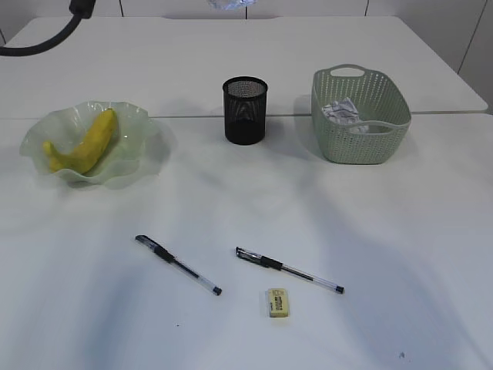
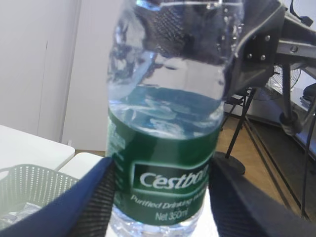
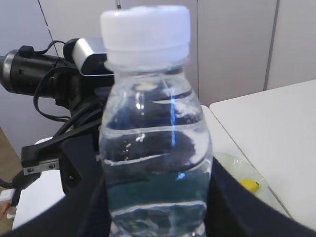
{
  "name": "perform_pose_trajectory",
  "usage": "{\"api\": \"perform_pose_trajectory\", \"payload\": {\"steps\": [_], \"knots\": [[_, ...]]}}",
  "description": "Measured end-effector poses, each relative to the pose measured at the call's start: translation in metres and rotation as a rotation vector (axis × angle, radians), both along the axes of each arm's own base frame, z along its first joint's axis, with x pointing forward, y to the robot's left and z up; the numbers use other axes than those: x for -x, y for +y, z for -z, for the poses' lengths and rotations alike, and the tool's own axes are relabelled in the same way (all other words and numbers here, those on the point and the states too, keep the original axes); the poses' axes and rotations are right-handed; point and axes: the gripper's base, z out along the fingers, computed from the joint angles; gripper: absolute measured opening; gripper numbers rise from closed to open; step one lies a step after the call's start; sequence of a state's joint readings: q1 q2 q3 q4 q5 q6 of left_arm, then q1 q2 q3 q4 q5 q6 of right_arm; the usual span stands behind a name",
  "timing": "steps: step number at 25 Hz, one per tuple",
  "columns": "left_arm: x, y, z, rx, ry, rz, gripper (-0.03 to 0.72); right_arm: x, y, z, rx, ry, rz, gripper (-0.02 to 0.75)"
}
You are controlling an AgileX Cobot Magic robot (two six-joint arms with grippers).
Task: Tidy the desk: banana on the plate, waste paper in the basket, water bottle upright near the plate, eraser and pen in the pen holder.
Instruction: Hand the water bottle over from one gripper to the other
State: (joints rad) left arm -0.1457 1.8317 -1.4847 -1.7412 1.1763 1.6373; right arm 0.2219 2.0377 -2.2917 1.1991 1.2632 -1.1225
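The clear, green-labelled water bottle [image 2: 168,148] stands upright between both tools' fingers, right gripping, left's grip unclear.

Yellow banana [image 1: 86,141] in a translucent pale-green plate [image 1: 142,123]; black mesh pen holder [image 1: 245,110]; sage-green perforated basket [image 1: 360,114]. Clear water bottle [image 2: 168,118] with dark-green label, white lettering and white cap. Pale-yellow eraser [image 1: 278,302] on white table [image 1: 385,231].
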Motion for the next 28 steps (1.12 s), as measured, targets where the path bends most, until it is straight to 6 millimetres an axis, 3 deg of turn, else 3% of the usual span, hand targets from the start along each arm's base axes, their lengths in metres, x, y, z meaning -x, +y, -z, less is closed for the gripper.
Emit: {"api": "perform_pose_trajectory", "payload": {"steps": [9, 15, 28], "knots": [[0.001, -0.002, -0.001, 0.008, 0.002, 0.002, 0.486, 0.001, 0.001, 0.0, -0.004, 0.002, -0.007, 0.34], [0.003, -0.008, -0.001, 0.008, 0.002, 0.016, 0.566, 0.005, 0.011, 0.0, -0.004, 0.0, -0.034, 0.34], [0.006, -0.016, -0.001, 0.01, 0.003, 0.034, 0.582, 0.008, 0.015, 0.0, -0.002, 0.001, -0.049, 0.34]]}}
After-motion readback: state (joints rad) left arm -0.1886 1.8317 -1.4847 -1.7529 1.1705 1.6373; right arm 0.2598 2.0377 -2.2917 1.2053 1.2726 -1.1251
